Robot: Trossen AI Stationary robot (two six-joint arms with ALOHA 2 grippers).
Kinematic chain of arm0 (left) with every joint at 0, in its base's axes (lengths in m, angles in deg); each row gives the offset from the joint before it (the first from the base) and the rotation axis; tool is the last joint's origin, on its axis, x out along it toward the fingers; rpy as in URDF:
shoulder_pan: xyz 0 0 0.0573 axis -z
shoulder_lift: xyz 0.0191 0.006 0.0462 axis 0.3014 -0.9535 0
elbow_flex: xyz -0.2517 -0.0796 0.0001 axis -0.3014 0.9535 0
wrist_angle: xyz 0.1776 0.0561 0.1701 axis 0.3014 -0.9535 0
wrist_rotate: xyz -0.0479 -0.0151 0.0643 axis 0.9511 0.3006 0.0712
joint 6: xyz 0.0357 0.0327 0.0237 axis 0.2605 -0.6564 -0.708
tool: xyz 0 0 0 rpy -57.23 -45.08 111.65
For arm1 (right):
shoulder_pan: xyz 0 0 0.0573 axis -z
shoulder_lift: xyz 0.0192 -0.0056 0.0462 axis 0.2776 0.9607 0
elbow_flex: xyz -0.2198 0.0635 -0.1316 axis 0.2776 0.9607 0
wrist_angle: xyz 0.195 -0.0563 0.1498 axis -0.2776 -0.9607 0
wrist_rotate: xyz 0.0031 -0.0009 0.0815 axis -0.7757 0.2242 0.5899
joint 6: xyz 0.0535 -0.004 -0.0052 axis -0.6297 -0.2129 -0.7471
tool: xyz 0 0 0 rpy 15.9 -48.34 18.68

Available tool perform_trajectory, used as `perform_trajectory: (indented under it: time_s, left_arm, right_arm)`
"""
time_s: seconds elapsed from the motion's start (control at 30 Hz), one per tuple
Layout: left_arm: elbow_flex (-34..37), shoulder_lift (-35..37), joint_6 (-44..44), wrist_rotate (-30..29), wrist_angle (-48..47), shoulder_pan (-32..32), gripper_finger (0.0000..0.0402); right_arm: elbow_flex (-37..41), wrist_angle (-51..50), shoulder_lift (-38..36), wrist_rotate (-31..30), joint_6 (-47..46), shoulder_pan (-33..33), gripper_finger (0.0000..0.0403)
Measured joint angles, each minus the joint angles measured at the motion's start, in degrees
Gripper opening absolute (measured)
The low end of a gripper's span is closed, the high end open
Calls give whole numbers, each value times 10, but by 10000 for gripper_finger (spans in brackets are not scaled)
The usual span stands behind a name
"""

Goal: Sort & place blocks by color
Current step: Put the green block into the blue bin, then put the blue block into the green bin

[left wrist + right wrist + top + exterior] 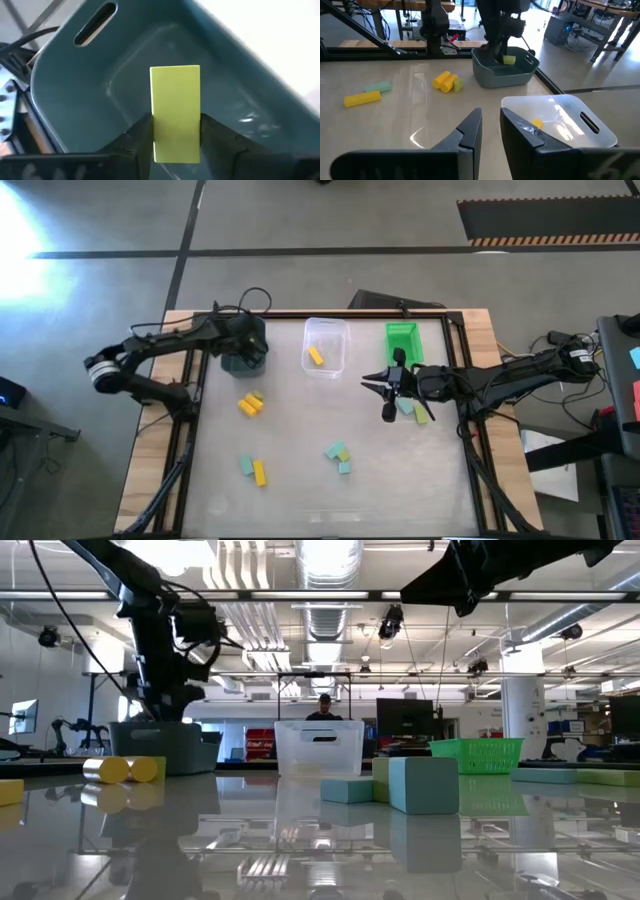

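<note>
My left gripper (243,345) hangs over the dark teal bin (240,362), shut on a pale yellow-green bar block (175,110); the right wrist view shows that block (509,60) at the bin's rim. My right gripper (490,132) hovers empty near the green bin (403,340), its fingers a narrow gap apart. One yellow block (316,356) lies in the clear bin (325,330). Loose blocks rest flat on the table: yellow ones (249,405), a teal and yellow pair (254,469), a teal and green cluster (340,455), and two (412,411) beside my right gripper. My left gripper pinches the yellow-green bar between its two fingers at the bar's near end (175,147). The fingers (142,137) lie along its two long sides and point down into the teal bin. The block is lifted clear, its free end reaching past the fingertips toward the bin's floor.
The three bins stand in a row along the table's far side. The table's wooden edges (150,470) and black frame rails run along both sides. In the low view a person (323,710) stands in the room beyond the table. Open table lies near the front edge.
</note>
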Motion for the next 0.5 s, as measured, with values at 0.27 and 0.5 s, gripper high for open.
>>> perform_trajectory:
  time_s: [0.27, 0.5]
  left_arm:
    - [0, -29, -9, -28, 5, 0, 207]
    - [-7, 22, -10, -28, 1, 18, 212]
  right_arm:
    - [0, -7, 0, 0, -23, 0, 59]
    - [0, -58, 0, 0, -134, 0, 59]
